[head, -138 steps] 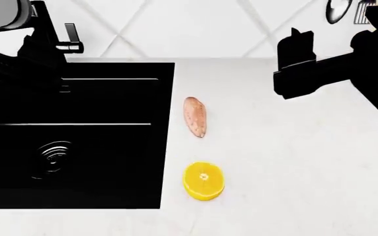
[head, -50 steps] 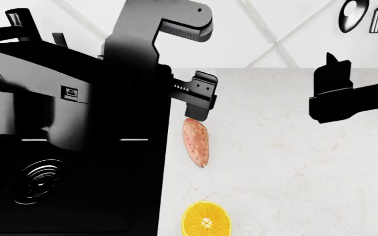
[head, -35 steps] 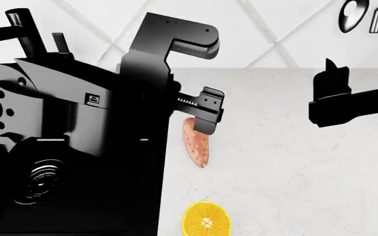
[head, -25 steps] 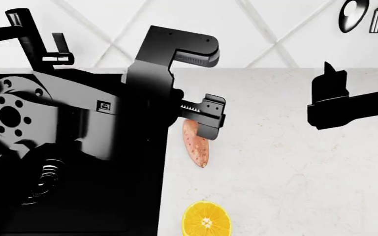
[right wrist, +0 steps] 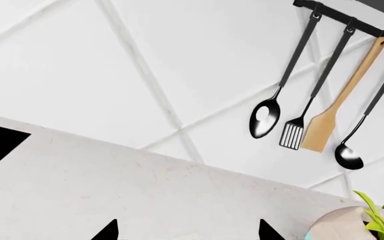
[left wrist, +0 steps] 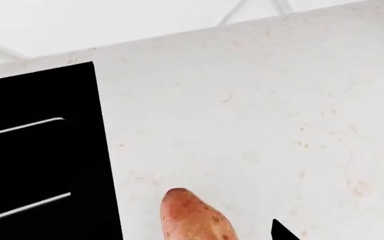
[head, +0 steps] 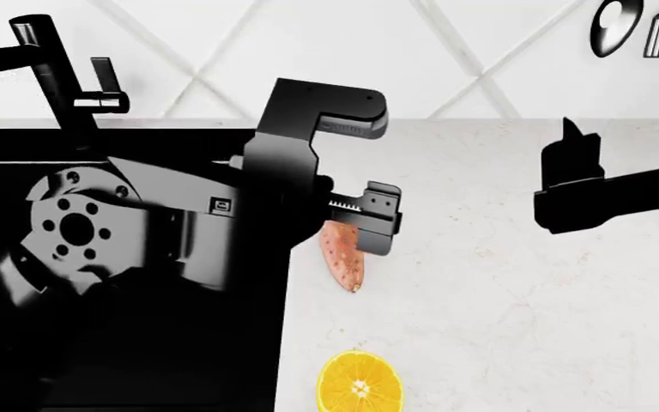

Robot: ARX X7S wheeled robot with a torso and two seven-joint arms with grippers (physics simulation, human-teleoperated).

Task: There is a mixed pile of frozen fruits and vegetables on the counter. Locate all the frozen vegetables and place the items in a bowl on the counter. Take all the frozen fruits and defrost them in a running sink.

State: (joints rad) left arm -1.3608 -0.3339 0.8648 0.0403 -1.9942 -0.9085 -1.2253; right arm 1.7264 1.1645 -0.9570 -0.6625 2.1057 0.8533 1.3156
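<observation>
Left gripper [head: 359, 225] over sweet potato's [head: 345, 257] far end beside sink [head: 169, 343], jaw gap unclear, right gripper [right wrist: 186, 231] spread wide, raised above counter [head: 501, 283], citrus half [head: 359, 384] near.

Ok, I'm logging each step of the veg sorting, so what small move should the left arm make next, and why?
Probably ease the left gripper straight down around the sweet potato and then shut. The gripper sits over the potato's far end, and the left wrist view shows only the potato's tip at the frame edge with one fingertip beside it, so no grip appears made yet. The potato lies on the counter.
</observation>
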